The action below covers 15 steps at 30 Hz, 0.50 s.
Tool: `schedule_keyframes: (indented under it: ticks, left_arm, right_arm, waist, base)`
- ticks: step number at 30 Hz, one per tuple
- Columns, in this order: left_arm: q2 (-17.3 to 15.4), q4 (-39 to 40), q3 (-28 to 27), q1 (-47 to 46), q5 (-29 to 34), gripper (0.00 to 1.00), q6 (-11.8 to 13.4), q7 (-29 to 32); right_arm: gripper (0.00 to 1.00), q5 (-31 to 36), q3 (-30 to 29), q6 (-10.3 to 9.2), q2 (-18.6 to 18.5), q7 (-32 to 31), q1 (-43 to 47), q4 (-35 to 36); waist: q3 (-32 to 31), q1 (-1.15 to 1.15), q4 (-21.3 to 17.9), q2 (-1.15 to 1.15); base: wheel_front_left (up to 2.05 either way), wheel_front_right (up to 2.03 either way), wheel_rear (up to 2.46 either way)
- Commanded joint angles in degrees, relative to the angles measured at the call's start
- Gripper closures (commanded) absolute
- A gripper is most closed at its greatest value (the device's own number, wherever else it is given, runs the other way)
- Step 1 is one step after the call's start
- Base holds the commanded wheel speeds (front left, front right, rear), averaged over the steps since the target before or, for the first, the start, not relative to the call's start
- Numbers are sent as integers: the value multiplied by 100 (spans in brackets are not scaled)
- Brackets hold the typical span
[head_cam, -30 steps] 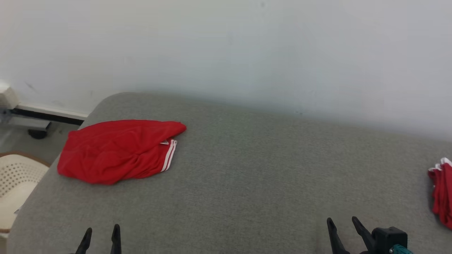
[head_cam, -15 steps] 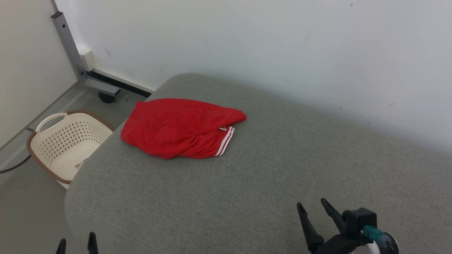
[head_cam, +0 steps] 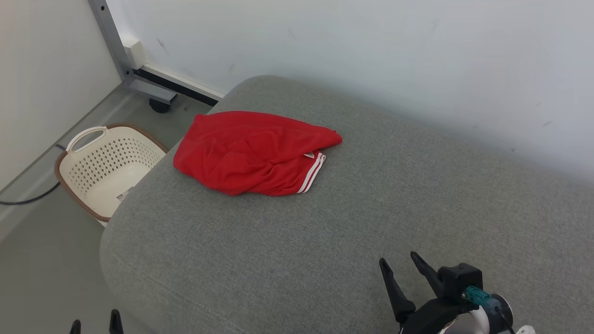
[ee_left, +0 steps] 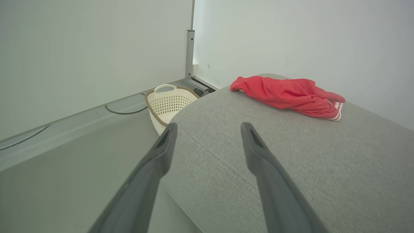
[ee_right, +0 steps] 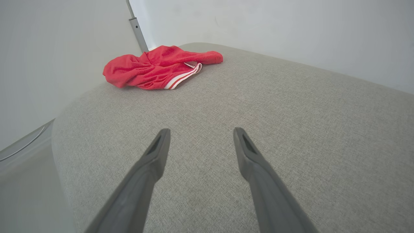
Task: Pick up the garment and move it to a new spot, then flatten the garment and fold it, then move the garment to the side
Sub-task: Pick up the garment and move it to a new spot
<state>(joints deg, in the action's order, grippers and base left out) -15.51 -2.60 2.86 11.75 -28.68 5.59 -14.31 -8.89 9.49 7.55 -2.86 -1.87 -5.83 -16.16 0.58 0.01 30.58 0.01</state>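
Because the crumpled red cloth garment with white stripes [head_cam: 253,150] is thin and soft, it looks light and floppy. I think it will sag and hang down when it is lifted. It cannot break. The cloth looks a bit smooth, so it may slip out of a weak pinch.

The garment lies in a loose heap on the big grey fabric cushion [head_cam: 325,241], near the far left corner and close to the edge. Down on the floor, just past that edge, stands a cream plastic basket with little holes [head_cam: 106,169]. The garment does not touch the basket.

The left gripper with two long dark fingers [head_cam: 94,317] is spread wide and holds nothing. It sits low by the near left corner of the cushion. The right gripper [head_cam: 397,258] is spread wide too and has nothing in it. It is over the near part of the cushion. Both are well apart from the garment.

A good place to take hold, I think, is the striped hem [head_cam: 312,172]. It faces the right gripper and the edge there looks thicker, so there is more to pinch. A grab in the flat middle may only push the cloth into the cushion. Two pinches, one for each gripper, should stop it from bunching up.
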Motion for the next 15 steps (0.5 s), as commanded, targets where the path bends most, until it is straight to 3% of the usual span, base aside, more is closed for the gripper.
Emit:
schedule_keyframes:
  ticks: [1, 12, 13, 15]
  left_arm:
    - [9, 3, 33, -41, -6, 0, -3, 18]
    - [-22, -1023, 558, -1544, -174, 0, -534, 825]
    - [36, -1782, 827, -2682, -245, 0, -801, 1401]
    - [96, -2239, 945, -3266, -320, 0, -936, 1737]
  right_arm:
    - [0, 9, -33, -14, -5, 59, 27, -48]
    - [0, 265, -356, -13, -4, -138, 258, 317]
    - [0, 501, -467, -13, -4, -351, 346, 682]
    - [0, 600, -553, -13, -4, -461, 426, 918]
  waist:
    - [-9, -1, -10, -1]
    - [278, -1, -5, -1]
    - [559, -1, -11, -1]
    - [724, -1, -23, -1]
  base:
    - [0, 0, 0]
    - [0, 0, 0]
    - [0, 0, 0]
    - [0, 0, 0]
